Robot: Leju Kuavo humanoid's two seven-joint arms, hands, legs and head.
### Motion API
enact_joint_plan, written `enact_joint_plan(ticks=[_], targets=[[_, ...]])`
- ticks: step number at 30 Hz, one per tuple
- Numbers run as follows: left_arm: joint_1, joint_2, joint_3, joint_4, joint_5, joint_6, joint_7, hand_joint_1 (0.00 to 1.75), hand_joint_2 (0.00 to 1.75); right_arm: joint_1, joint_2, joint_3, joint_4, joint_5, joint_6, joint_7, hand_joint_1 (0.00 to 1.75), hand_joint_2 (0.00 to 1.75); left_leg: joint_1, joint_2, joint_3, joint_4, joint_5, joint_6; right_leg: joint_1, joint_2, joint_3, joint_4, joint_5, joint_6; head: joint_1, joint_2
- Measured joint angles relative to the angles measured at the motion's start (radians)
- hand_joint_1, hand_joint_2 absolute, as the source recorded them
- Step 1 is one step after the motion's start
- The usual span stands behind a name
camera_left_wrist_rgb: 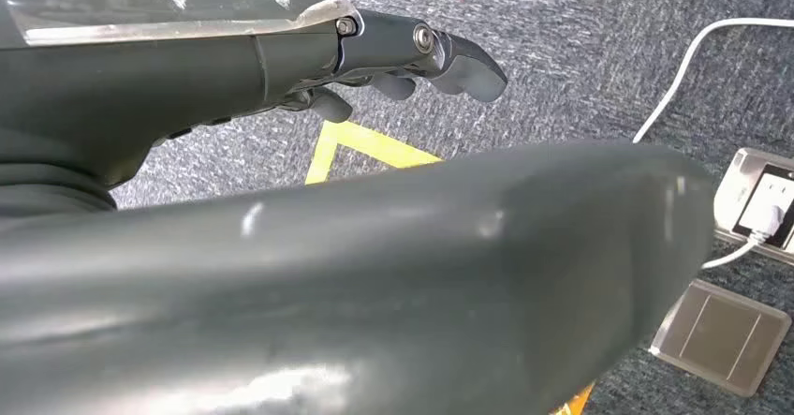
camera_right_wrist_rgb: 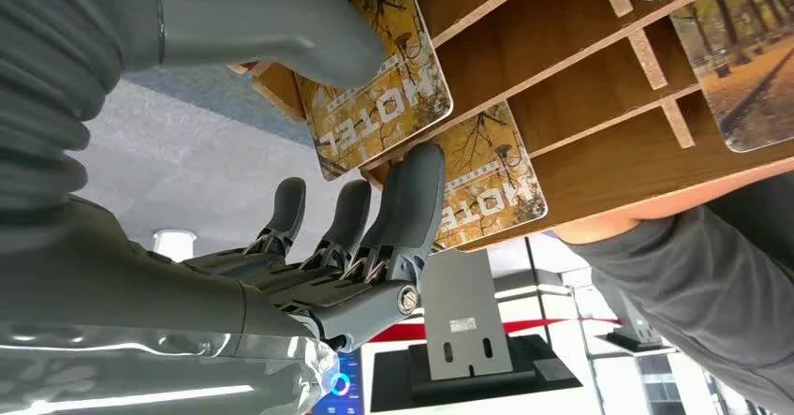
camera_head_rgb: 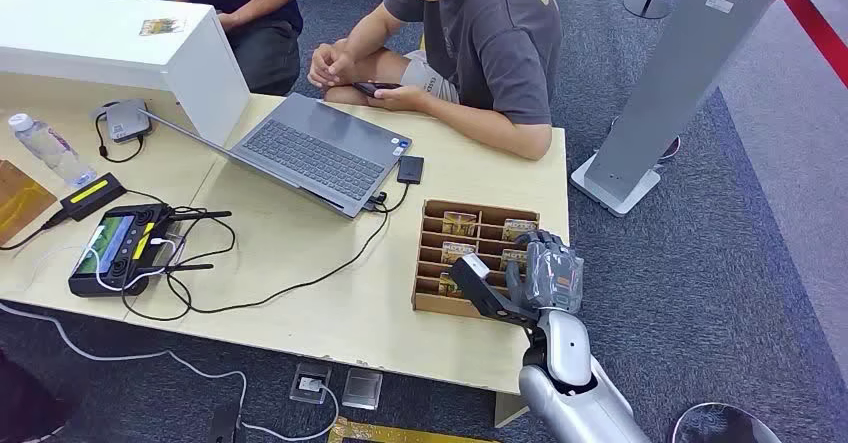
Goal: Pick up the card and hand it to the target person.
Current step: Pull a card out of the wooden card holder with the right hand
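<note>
Card (camera_right_wrist_rgb: pixel 374 78): a glossy autumn-tree print marked "HOTEL", standing in a slot of the wooden card rack (camera_head_rgb: pixel 432 263) on the surface (camera_head_rgb: pixel 330 303). I read my right robot hand (camera_head_rgb: pixel 545 273) as mid-pick: thumb and fingers (camera_right_wrist_rgb: pixel 412 200) bracket the card. Whether the pinch has closed, I cannot tell. Next: lift clear, then offer it to the person (camera_head_rgb: pixel 490 43) beyond the rack. Left robot hand (camera_left_wrist_rgb: pixel 412 59) hangs open, holding nothing.
</note>
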Motion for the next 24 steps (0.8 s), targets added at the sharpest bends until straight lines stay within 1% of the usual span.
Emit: enact_joint_plan(ticks=[4,12,16,18,24], targets=[[0.0,0.001,-0.001,0.0,-0.001,-0.002,0.0,0.0,0.0,0.002,0.0,0.0,-0.002,0.021,0.003,0.013,0.76,1.75,0.0,0.0,0.0,0.0,0.0,0.0,0.0,0.0,0.0,0.0,0.0,0.0,0.0,0.0],[0.0,0.002,-0.003,0.0,0.0,-0.006,-0.004,0.0,0.0,0.031,-0.004,0.0,-0.044,0.064,0.02,0.034,0.81,1.75,0.0,0.0,0.0,0.0,0.0,0.0,0.0,0.0,0.0,0.0,0.0,0.0,0.0,0.0],[0.0,0.003,-0.004,0.0,-0.001,-0.012,-0.009,0.0,0.0,0.043,-0.007,0.0,-0.064,0.088,0.022,0.036,0.99,1.75,0.0,0.0,0.0,0.0,0.0,0.0,0.0,0.0,0.0,0.0,0.0,0.0,0.0,0.0],[0.0,0.003,-0.004,0.0,-0.004,-0.014,-0.009,0.0,0.0,0.046,-0.007,0.0,-0.07,0.106,0.02,0.036,1.02,1.75,0.0,0.0,0.0,0.0,0.0,0.0,0.0,0.0,0.0,0.0,0.0,0.0,0.0,0.0],[0.0,0.004,-0.012,0.0,-0.019,-0.02,-0.001,0.0,0.0,0.048,-0.006,0.003,-0.07,0.124,0.021,0.033,1.03,1.75,0.0,0.0,0.0,0.0,0.0,0.0,0.0,0.0,0.0,0.0,0.0,0.0,0.0,0.0]])
